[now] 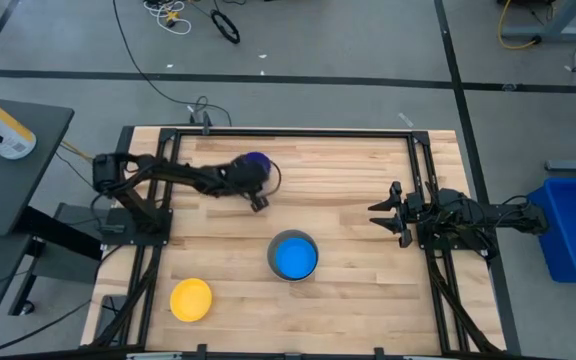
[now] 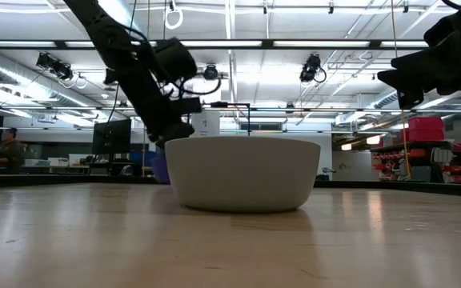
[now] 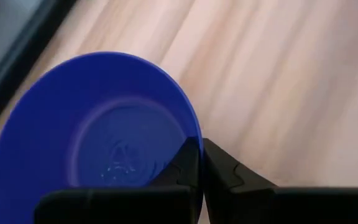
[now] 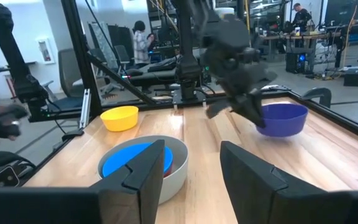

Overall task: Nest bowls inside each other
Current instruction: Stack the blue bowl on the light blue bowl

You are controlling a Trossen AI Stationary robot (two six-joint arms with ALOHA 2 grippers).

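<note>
The dark blue bowl (image 1: 255,162) sits on the far left part of the table, and my left gripper (image 3: 202,162) is shut on it. It also shows in the right wrist view as the dark blue bowl (image 4: 281,118). The grey bowl (image 1: 293,256) stands mid-table on its base with the light blue bowl (image 1: 294,258) nested inside. A red edge (image 4: 169,169) shows under the light blue one. The yellow bowl (image 1: 191,299) rests upright near the front left. My right gripper (image 1: 383,213) waits open at the right edge. My left gripper grips the dark blue bowl's rim (image 3: 191,134), one finger inside the bowl and one outside against its wall. The fingers slant down onto it from the table's left side. The bowl stays open side up; I cannot tell whether its base rests on the table.
Black frame rails (image 1: 288,133) run along the table's far, left and right sides. Bare wood lies between the dark blue bowl and the grey bowl. A blue bin (image 1: 573,225) stands off the table to the right.
</note>
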